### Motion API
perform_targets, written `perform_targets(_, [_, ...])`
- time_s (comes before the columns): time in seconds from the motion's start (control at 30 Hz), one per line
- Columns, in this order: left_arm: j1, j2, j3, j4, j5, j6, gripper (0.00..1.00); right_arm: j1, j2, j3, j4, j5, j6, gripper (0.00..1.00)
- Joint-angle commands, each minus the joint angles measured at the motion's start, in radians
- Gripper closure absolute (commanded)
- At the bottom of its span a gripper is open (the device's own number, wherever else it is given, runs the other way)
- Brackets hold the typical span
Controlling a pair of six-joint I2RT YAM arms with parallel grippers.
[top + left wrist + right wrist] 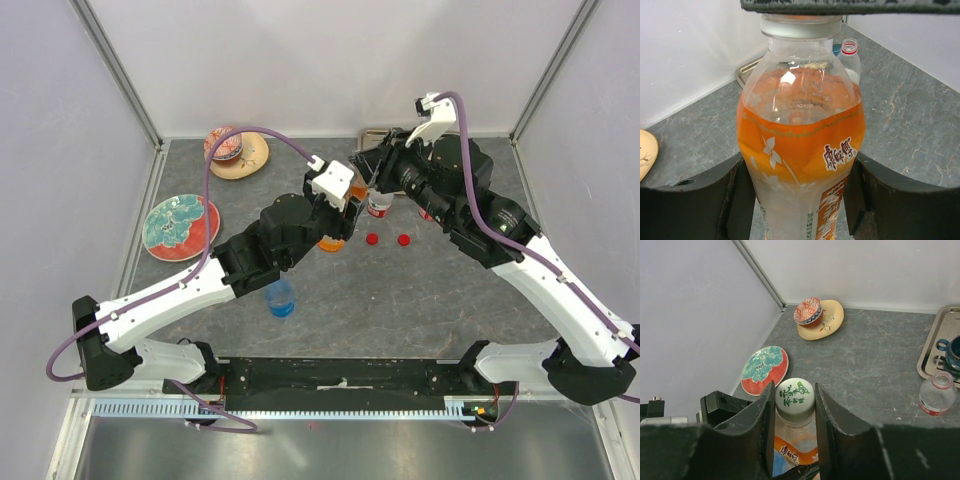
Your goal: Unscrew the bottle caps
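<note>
Orange bottle (800, 150): upright above worktop (420, 300), body clamped in left hand (797, 197).
White cap (795, 399): on its neck, pinched by right hand (795, 415).
Red caps (371, 239), two: loose on worktop nearby.
Clear bottle (937, 392): open-necked, just behind them.
Blue bottle (281, 298): beside left arm.

White-and-black arms (170, 295) — purple cables (260, 128)

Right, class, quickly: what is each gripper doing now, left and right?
Left gripper: closed on the orange bottle, around its body.
Right gripper: closed on the white cap.
</note>
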Motion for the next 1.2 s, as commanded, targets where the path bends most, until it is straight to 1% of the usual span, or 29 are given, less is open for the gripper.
perform_targets(0.0, [-0.006, -0.018, 0.026, 0.044, -0.007, 0.033, 0.42, 0.007, -0.005, -0.015, 0.003, -0.026, -0.001, 1.0])
perform_targets(0.1, [-0.005, -0.032, 0.029, 0.041, 0.059, 0.047, 0.42, 0.007, -0.001, 0.006, 0.0, -0.098, -0.055, 1.0])
perform_targets(0.13, [-0.005, -0.047, 0.031, 0.041, 0.135, 0.054, 0.41, 0.007, 0.003, 0.016, 0.0, -0.181, -0.078, 1.0])
perform_targets(0.2, [0.008, -0.069, 0.026, 0.032, 0.259, 0.053, 0.4, 0.007, 0.012, 0.058, -0.013, -0.262, -0.141, 1.0])
perform_targets(0.23, [0.03, -0.09, 0.026, 0.027, 0.421, 0.041, 0.4, 0.006, 0.015, 0.075, -0.02, -0.338, -0.159, 1.0])
perform_targets(0.3, [0.061, -0.11, 0.029, 0.021, 0.596, 0.016, 0.4, 0.003, 0.016, 0.114, -0.034, -0.424, -0.211, 1.0])
perform_targets(0.33, [0.108, -0.121, 0.032, 0.024, 0.813, -0.016, 0.4, 0.003, 0.018, 0.125, -0.037, -0.479, -0.231, 1.0])
perform_targets(0.37, [0.135, -0.135, 0.034, 0.035, 0.926, -0.065, 0.41, 0.003, 0.016, 0.134, -0.04, -0.556, -0.239, 1.0])
perform_targets(0.4, [0.156, -0.138, 0.038, 0.062, 1.12, -0.096, 0.41, 0.001, 0.015, 0.147, -0.039, -0.599, -0.257, 1.0])
perform_targets(0.43, [0.194, -0.143, 0.043, 0.072, 1.204, -0.152, 0.4, 0.0, 0.015, 0.152, -0.039, -0.643, -0.27, 1.0])
perform_targets(0.47, [0.212, -0.143, 0.049, 0.079, 1.276, -0.178, 0.41, 0.001, 0.009, 0.155, -0.034, -0.711, -0.276, 1.0])
perform_targets(0.5, [0.225, -0.144, 0.055, 0.098, 1.401, -0.203, 0.4, 0.0, 0.006, 0.154, -0.031, -0.752, -0.297, 1.0])
perform_targets(0.57, [0.261, -0.152, 0.054, 0.171, 1.499, -0.28, 0.4, 0.001, -0.016, 0.123, 0.007, -0.851, -0.307, 1.0])
perform_targets(0.6, [0.271, -0.156, 0.047, 0.199, 1.575, -0.309, 0.4, 0.001, -0.022, 0.111, 0.021, -0.898, -0.316, 1.0])
perform_targets(0.63, [0.29, -0.156, 0.046, 0.264, 1.61, -0.367, 0.4, 0.001, -0.031, 0.094, 0.041, -0.949, -0.317, 1.0])
perform_targets(0.67, [0.299, -0.156, 0.04, 0.297, 1.643, -0.398, 0.41, 0.001, -0.055, 0.051, 0.109, -0.984, -0.305, 1.0])
perform_targets(0.7, [0.307, -0.152, 0.028, 0.338, 1.706, -0.43, 0.41, 0.001, -0.063, 0.037, 0.134, -1.039, -0.296, 1.0])
perform_targets(0.73, [0.319, -0.149, 0.023, 0.378, 1.735, -0.5, 0.41, 0.001, -0.068, 0.028, 0.15, -1.067, -0.295, 1.0])
perform_targets(0.77, [0.324, -0.143, 0.015, 0.477, 1.763, -0.542, 0.44, 0.001, -0.073, 0.017, 0.18, -1.098, -0.288, 1.0])
perform_targets(0.8, [0.325, -0.127, 0.002, 0.533, 1.804, -0.589, 0.46, 0.0, -0.073, 0.016, 0.196, -1.154, -0.282, 1.0])
perform_targets(0.83, [0.327, -0.118, -0.005, 0.588, 1.823, -0.69, 0.47, 0.001, -0.071, 0.016, 0.21, -1.187, -0.264, 1.0])
perform_targets(0.87, [0.327, -0.106, -0.009, 0.7, 1.835, -0.738, 0.48, 0.001, -0.065, 0.017, 0.242, -1.208, -0.252, 1.0])
perform_targets(0.9, [0.327, -0.095, -0.017, 0.745, 1.852, -0.783, 0.49, 0.0, -0.063, 0.017, 0.257, -1.228, -0.239, 1.0])
perform_targets(0.93, [0.327, -0.078, -0.02, 0.789, 1.858, -0.85, 0.49, 0.001, -0.062, 0.013, 0.28, -1.28, -0.224, 1.0])
perform_targets(0.97, [0.327, -0.074, -0.023, 0.835, 1.864, -0.87, 0.5, 0.001, -0.062, 0.002, 0.34, -1.305, -0.177, 1.0])
perform_targets(1.03, [0.327, -0.071, -0.028, 0.843, 1.871, -0.88, 0.49, 0.001, -0.065, -0.018, 0.413, -1.383, -0.121, 1.0])
perform_targets(1.13, [0.327, -0.06, -0.025, 0.843, 1.877, -0.868, 0.48, 0.001, -0.08, -0.099, 0.709, -1.46, 0.117, 1.0])
perform_targets(1.17, [0.327, -0.055, -0.017, 0.843, 1.877, -0.868, 0.48, 0.001, -0.085, -0.157, 0.963, -1.495, 0.212, 1.0])
